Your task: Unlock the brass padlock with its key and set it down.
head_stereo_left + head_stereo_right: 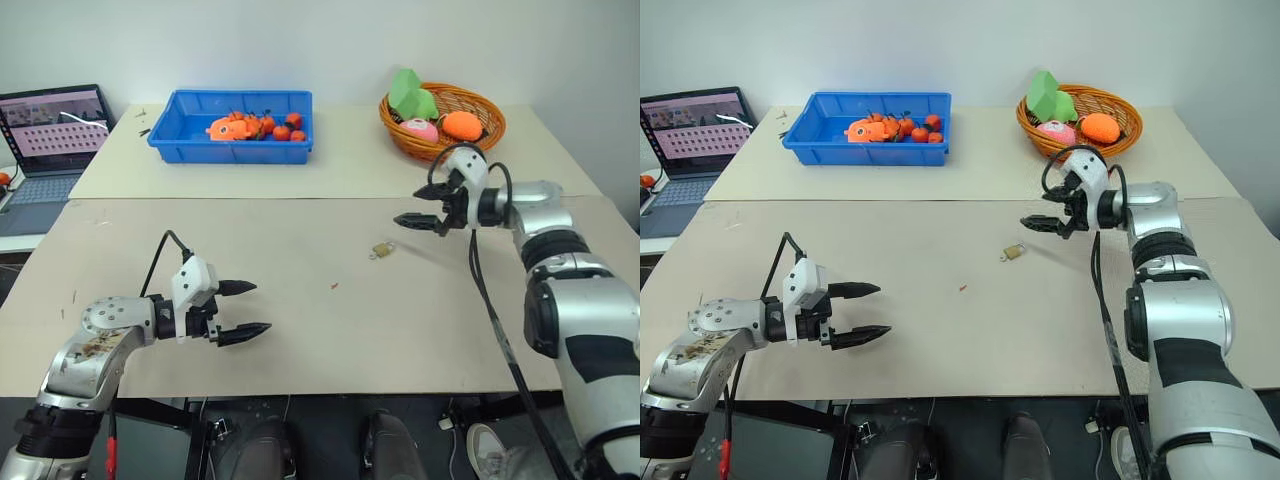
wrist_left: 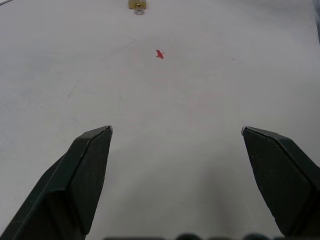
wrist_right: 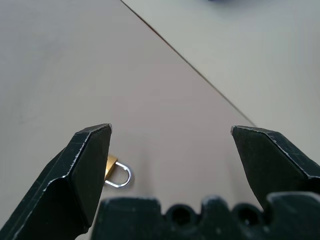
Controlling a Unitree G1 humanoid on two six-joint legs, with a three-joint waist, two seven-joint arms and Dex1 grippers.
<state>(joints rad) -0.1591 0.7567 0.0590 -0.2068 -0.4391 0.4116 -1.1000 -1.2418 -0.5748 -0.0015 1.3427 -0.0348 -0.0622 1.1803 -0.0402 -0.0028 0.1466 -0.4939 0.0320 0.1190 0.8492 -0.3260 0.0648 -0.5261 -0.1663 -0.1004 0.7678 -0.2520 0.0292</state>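
Both grippers stand spread and empty: right gripper [image 1: 418,224] hovers near the brass padlock [image 1: 381,249]. Left gripper [image 1: 245,308] hangs well apart over the table [image 1: 300,350]

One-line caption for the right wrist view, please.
Open right tool hovers above the beige table, with the small brass padlock and its silver loop shackle lying partly hidden behind one black finger.

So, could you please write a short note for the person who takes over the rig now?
Left claw: open, empty, low over the near table.
Right claw: open, empty, raised just right of the brass padlock.
Padlock lies on the table, mid-right, shackle apparently closed. The key cannot be made out.
Done: nothing visible.
Left: grasp the padlock, find the key, unlock, set down.
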